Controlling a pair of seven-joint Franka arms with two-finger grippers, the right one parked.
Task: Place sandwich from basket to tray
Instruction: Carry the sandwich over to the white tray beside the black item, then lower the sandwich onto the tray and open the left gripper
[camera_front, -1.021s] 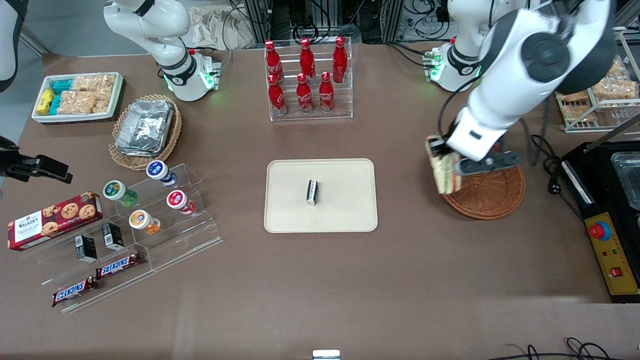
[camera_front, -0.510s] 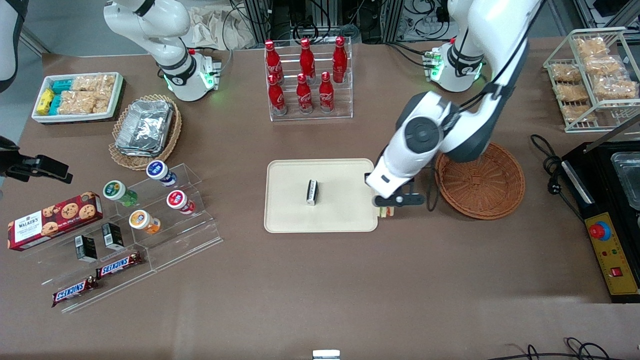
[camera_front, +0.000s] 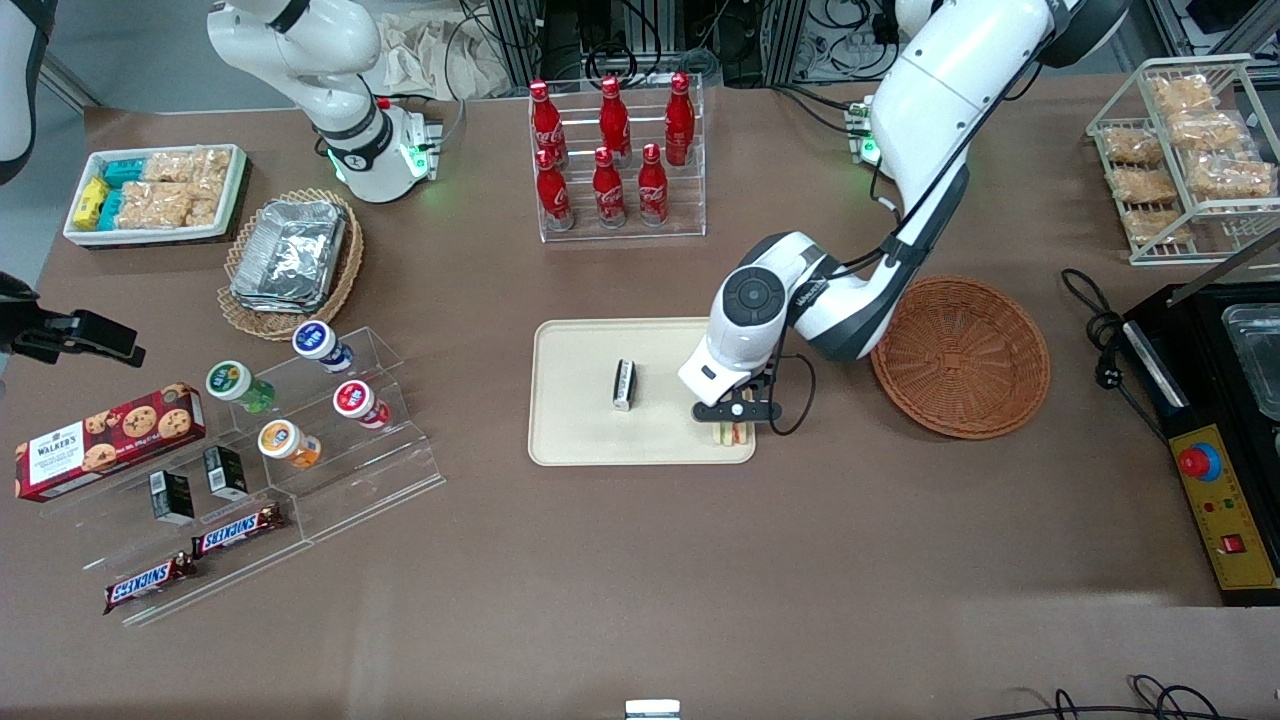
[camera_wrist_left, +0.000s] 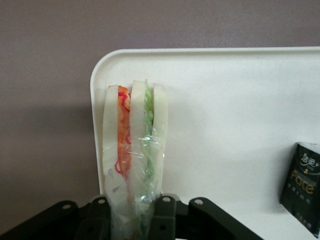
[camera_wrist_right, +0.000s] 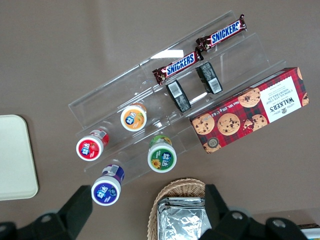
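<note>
The sandwich (camera_wrist_left: 134, 155), a wrapped wedge of pale bread with orange and green layers, is held upright in my left gripper (camera_wrist_left: 131, 220), which is shut on it. Seen from the front, the gripper (camera_front: 733, 418) hangs over the corner of the beige tray (camera_front: 580, 430) nearest the front camera and the basket, and only a bit of sandwich (camera_front: 732, 434) shows under it. The reddish-brown woven basket (camera_front: 960, 356) stands empty beside the tray, toward the working arm's end. The sandwich's tip lies over the tray's corner (camera_wrist_left: 107, 62).
A small dark packet (camera_front: 624, 384) lies near the tray's middle, also seen as the packet (camera_wrist_left: 302, 185). Red bottles in a clear rack (camera_front: 612, 150) stand farther from the front camera than the tray. A black control box (camera_front: 1215, 470) sits at the working arm's end.
My gripper carried the sandwich down from above the basket, across to the tray's edge, then over the tray's near corner. The basket now stands empty.
</note>
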